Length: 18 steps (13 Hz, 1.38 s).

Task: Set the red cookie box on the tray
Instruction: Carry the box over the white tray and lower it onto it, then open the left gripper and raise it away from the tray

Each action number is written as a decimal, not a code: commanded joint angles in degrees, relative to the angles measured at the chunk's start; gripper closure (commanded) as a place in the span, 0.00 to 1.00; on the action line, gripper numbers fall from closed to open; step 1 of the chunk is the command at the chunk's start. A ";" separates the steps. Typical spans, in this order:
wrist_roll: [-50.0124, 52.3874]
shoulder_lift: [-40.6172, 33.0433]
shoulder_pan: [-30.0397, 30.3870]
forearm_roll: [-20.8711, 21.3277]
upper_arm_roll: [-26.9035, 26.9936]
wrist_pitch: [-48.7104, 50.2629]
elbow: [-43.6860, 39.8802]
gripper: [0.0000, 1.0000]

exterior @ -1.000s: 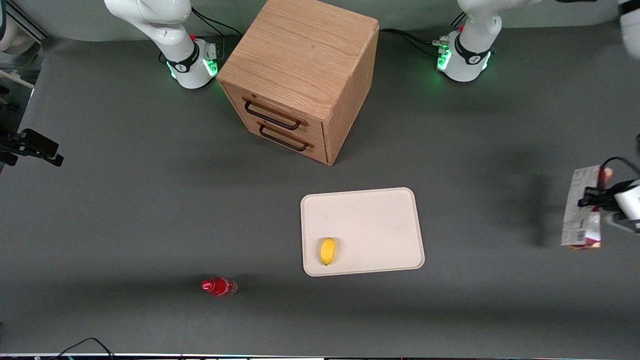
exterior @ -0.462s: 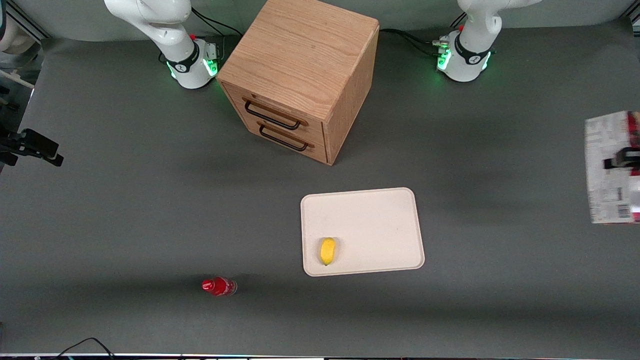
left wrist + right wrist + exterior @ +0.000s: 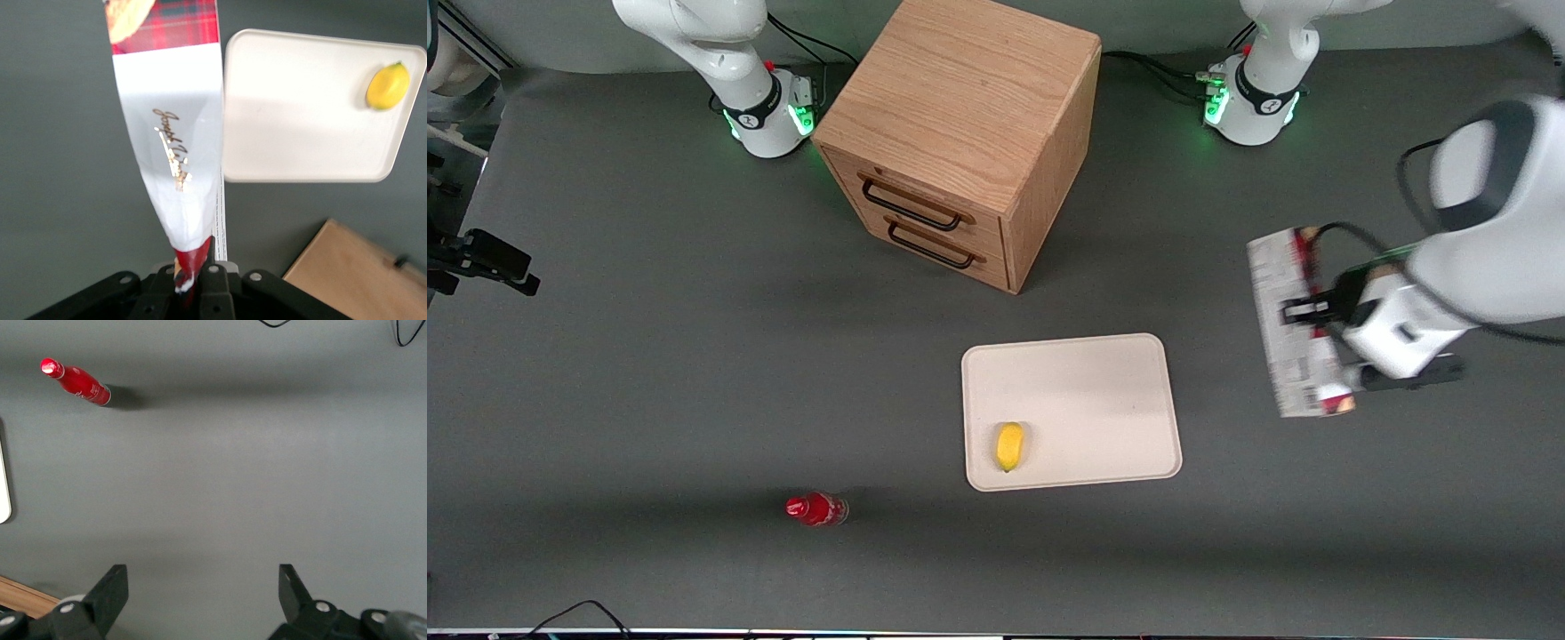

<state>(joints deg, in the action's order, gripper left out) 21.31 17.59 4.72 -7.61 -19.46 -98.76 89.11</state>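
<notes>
Left wrist view shows the gripper closed tight on the red cookie box, its two fingers pinching the carton near the middle of its length so that the long white and plaid face runs out away from the wrist. Held near its middle like this, the box hangs clear of the table, with its length free to be laid down flat.

In the front view the gripper grips the box across its width, and the carton is carried in the air, its grey-white printed side facing the camera. It is toward the working arm's end of the table, near the tray but not over it. The tray lies flat in front of the wooden drawer cabinet, nearer the camera. A lemon sits in one corner of the tray, leaving most of the surface bare, so the box should fit beside it. A small red bottle lies well apart, toward the parked arm's end.
</notes>
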 commanded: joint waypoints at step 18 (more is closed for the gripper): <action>18.99 4.58 1.34 15.55 -7.80 -12.91 7.41 0.00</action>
<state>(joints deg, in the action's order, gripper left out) 44.56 27.34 6.19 11.87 -29.12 -119.81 98.89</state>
